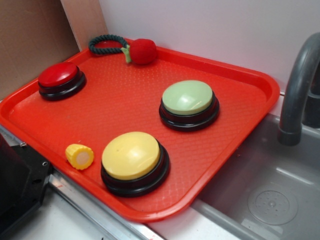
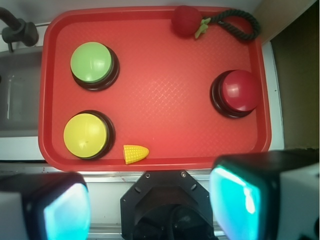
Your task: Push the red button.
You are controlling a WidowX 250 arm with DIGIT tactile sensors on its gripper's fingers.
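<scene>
1. The red button [image 1: 59,74] is showing a glossy, smooth plastic dome on a black base.
2. The red tray [image 1: 125,107] is looking like plastic with a fine diamond-textured surface.
3. The red ball toy [image 1: 142,51] is appearing fuzzy, its green rope loop [image 1: 106,45] braided.
4. The sink [image 1: 265,180] is looking matt grey.

bright, even light; soft shadows

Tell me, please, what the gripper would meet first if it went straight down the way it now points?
Probably the black robot base directly under the open gripper, seen between its fingers. The red tray and red button lie further ahead; depth is uncertain.
</scene>
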